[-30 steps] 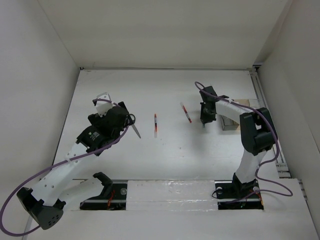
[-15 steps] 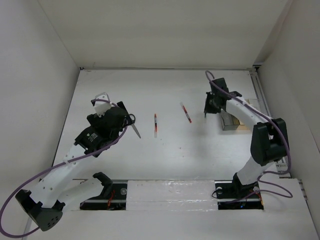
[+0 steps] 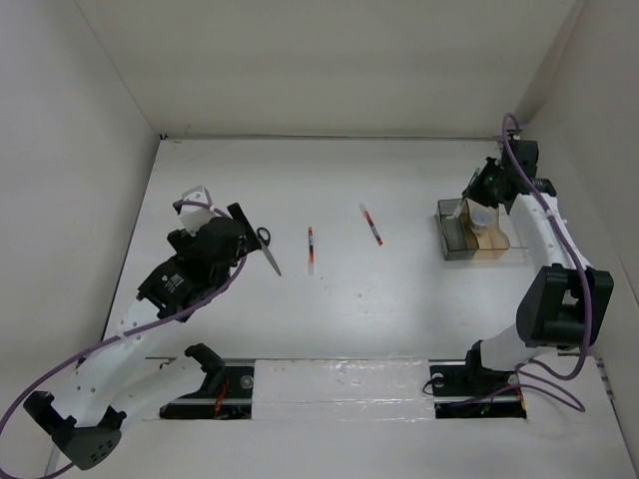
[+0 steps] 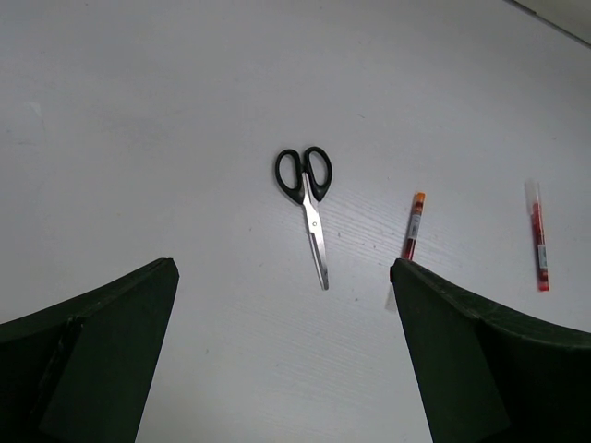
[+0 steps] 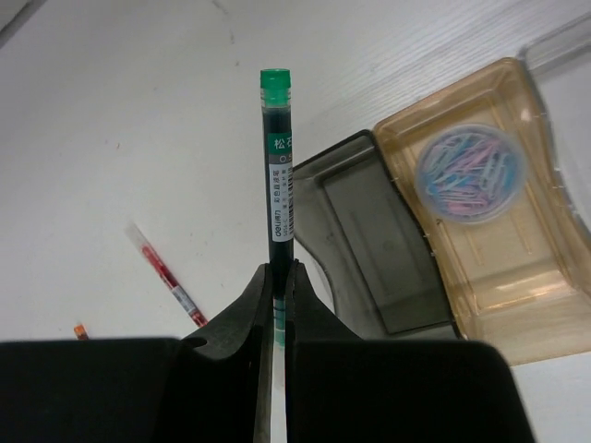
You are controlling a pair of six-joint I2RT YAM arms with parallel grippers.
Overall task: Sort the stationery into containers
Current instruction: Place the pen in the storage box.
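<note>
"Two red pens (image 3: 311, 247) lie out on the table (image 3: 399, 299), plus the scissors (image 4: 309, 198). Where's the green pen (image 5: 277, 166)?"

"Clenched in the right gripper (image 5: 279, 277). It has just swung from mid-table to above the organizer (image 3: 454, 244), by the dark grey compartment (image 5: 369, 249). I'd guess a drop comes next."

"And the left gripper (image 4: 283, 268)?"

"Spread wide, holding nothing, hanging over the scissors."

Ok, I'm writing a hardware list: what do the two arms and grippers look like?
Both the left arm and the right arm are white links with black joint housings. A thin purple cable loops along each. The left gripper and right gripper have dark, flat, tapered fingers.
</note>
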